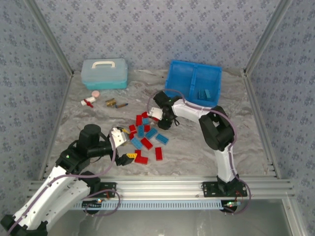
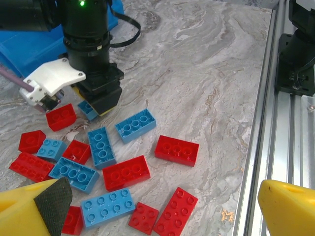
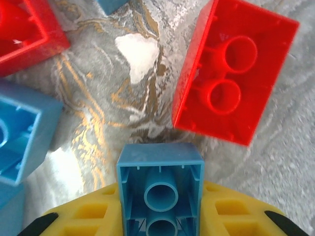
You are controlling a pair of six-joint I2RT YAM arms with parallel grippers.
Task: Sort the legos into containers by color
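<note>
Soft, even light from overhead lit the top view brightly, and the arms threw only faint, short shadows on the tabletop (image 1: 197, 147). In the left wrist view the legos (image 2: 125, 172) at centre were crisp, with small glossy highlights. The yellow fingers (image 2: 19, 209) of the left claw (image 2: 165, 204) were blurred at 7 and 5 o'clock. In the right wrist view a white glare patch sat at 8 o'clock. The blue lego (image 3: 160, 164) in the right claw (image 3: 160, 206) at 6 o'clock was sharp, and the picture's edges were softer.
</note>
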